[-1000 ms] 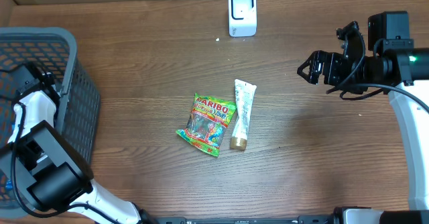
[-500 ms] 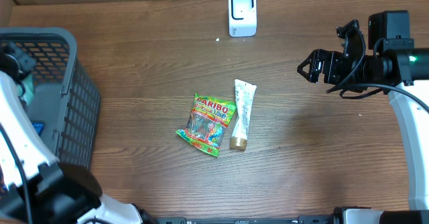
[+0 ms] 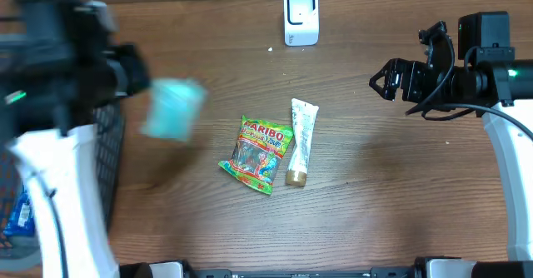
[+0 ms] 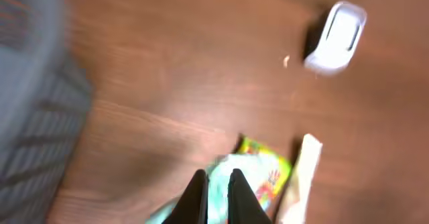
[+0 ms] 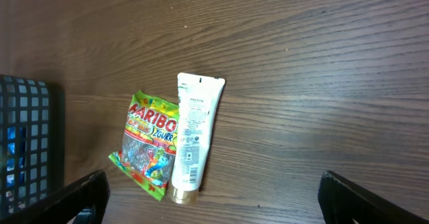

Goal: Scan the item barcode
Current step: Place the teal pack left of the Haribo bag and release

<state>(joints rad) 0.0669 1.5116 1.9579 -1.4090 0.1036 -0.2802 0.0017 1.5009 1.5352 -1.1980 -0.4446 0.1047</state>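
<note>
The left gripper is clamped on a pale teal packet. The packet is blurred and held in the air over the table's left side, just beside the grey basket. It is probably bound for the table's middle. A Haribo bag and a white tube lie touching at the table's middle. The right gripper hangs near the right edge with its jaws wide and nothing in them, likely keeping clear.

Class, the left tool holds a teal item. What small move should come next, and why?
Probably set the teal item down on the table beside the Haribo bag: the left tool is shut on it, and it hangs clear of the basket, still in the air.
</note>
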